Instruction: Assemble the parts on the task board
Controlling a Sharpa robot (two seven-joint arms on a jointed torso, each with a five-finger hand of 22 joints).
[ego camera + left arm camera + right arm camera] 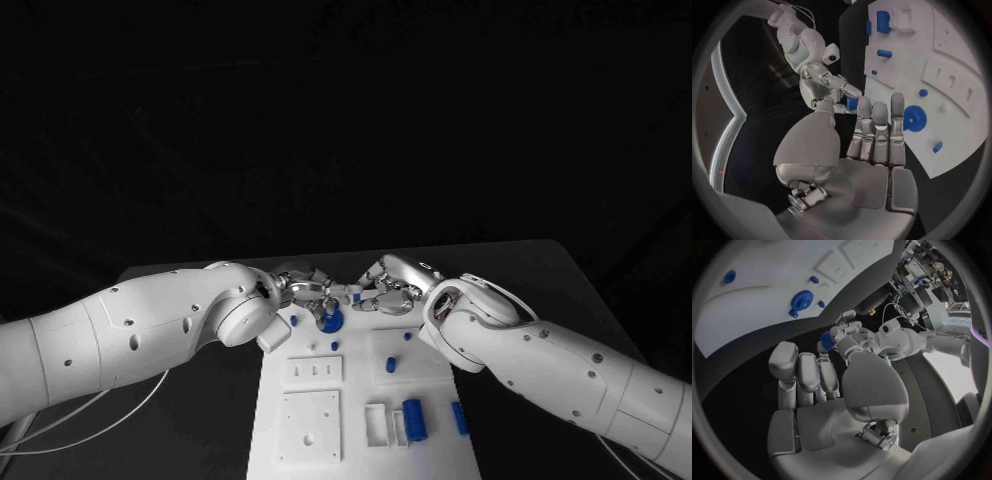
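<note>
At six o'clock on the task board [310, 425] sit two larger blue pieces [414, 418]. Four small pegs [389, 365] and one gear [330, 320] lie farther up. At twelve, your left hand [300, 282] and right hand [389, 292] meet fingertip to fingertip around one small blue part [356, 298]. Your right hand grasps it, so don't let go until the other's pinch is firm.

Task board [310, 420] sits mid-surface [202, 420]; both hands meet at its far end, gear [330, 322] just below them, peg [414, 419] nearer.
</note>
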